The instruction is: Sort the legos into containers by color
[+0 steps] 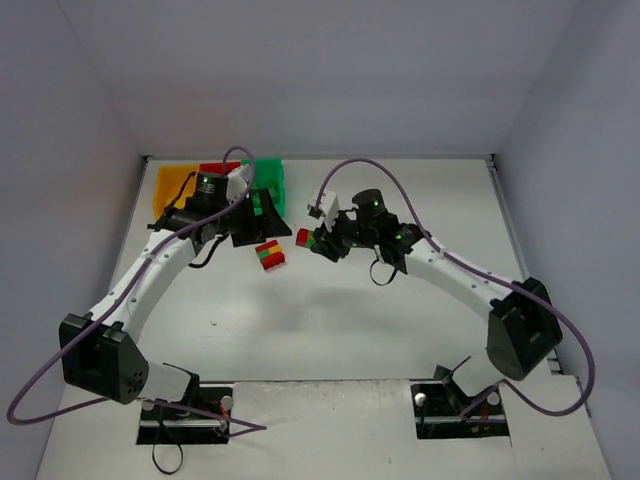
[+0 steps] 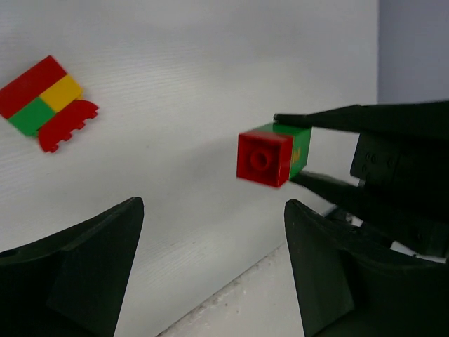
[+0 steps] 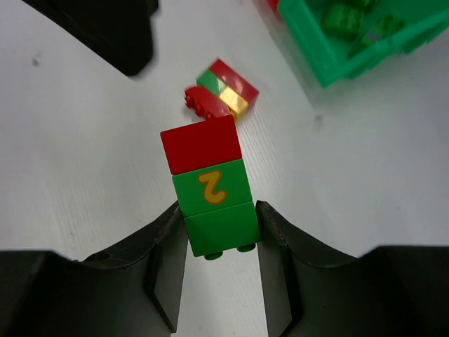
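Observation:
My right gripper (image 3: 219, 239) is shut on a stack of legos (image 3: 209, 184): a red brick on two green bricks, one marked with a yellow 2. It holds the stack above the table; the stack also shows in the top view (image 1: 308, 238) and in the left wrist view (image 2: 272, 154). My left gripper (image 2: 214, 232) is open and empty, facing that stack from the left. A red, green and yellow clump (image 1: 269, 255) lies on the table between the arms. The containers stand at the back left: yellow (image 1: 171, 185), red (image 1: 214, 168), green (image 1: 271, 180).
The green bin (image 3: 351, 35) holds several green bricks. Grey walls close the table at the back and both sides. The arm bases stand at the near edge.

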Available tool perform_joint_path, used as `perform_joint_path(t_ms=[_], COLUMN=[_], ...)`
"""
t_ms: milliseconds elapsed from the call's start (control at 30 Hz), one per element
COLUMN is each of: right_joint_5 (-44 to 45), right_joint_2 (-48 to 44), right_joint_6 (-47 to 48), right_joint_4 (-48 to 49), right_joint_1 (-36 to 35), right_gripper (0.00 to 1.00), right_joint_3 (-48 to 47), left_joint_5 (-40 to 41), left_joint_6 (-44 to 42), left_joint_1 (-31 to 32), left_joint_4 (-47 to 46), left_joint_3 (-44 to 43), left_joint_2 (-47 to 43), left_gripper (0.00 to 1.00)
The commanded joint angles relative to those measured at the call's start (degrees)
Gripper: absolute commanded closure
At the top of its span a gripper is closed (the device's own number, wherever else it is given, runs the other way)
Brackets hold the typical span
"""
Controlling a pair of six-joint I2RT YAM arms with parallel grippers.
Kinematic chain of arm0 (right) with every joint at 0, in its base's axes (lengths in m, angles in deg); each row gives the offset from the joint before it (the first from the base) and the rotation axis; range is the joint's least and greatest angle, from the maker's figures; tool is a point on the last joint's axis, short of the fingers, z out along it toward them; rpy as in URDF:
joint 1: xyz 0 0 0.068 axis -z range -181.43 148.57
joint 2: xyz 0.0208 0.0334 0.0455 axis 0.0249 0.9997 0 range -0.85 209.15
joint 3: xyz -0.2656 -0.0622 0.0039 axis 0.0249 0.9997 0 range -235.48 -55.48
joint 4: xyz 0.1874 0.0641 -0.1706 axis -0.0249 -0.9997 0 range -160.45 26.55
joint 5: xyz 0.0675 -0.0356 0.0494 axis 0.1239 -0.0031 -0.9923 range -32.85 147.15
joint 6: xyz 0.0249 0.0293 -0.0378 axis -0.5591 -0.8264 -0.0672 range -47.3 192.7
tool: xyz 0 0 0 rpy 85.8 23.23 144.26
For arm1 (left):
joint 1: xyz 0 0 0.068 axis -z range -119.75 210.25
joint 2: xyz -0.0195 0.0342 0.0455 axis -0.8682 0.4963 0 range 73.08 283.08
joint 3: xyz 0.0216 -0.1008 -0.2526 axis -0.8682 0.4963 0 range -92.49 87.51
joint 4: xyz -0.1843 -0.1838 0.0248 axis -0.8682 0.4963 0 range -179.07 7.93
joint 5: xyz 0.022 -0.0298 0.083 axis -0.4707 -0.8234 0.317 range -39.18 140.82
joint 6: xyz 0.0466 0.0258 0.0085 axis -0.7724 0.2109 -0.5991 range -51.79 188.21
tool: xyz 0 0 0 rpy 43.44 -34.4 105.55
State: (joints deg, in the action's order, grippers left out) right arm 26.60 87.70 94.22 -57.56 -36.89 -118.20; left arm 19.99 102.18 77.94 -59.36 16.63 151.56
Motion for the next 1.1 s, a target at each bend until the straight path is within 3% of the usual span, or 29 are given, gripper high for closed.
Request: perform_joint_path(t_ms=[0, 300, 800, 1000, 1067], right_joint_5=[2.68, 3.39, 2.77, 2.51, 2.51], right_joint_2=[-6.18, -11.21, -13.14, -12.88, -12.88], right_joint_6=[-3.58, -5.87, -6.31, -6.14, -5.87], right_joint_4=[6.49, 9.05, 11.51, 11.51, 11.42], right_joint_1=[-3.37, -4.79, -4.7, -4.53, -4.44], right_gripper=[1.0, 1.0, 1.0, 1.0, 1.0], right_joint_3=[1.28, 2.86, 3.39, 3.57, 3.66], left_joint_5=[-7.13, -13.46, -14.87, -15.49, -16.1], left_joint_6=[5.12, 6.46, 6.63, 6.98, 6.89], left_joint_1=[0.85, 1.2, 2.96, 3.49, 3.49], left_joint_4=[-7.21, -11.35, -13.1, -14.25, -14.51], left_joint_3=[-1.81, -0.76, 0.38, 0.29, 0.29], left_joint_2=[-2.01, -3.95, -1.57, -1.05, -0.96], left_gripper=[0.26, 0.33, 0.4, 0.54, 0.64])
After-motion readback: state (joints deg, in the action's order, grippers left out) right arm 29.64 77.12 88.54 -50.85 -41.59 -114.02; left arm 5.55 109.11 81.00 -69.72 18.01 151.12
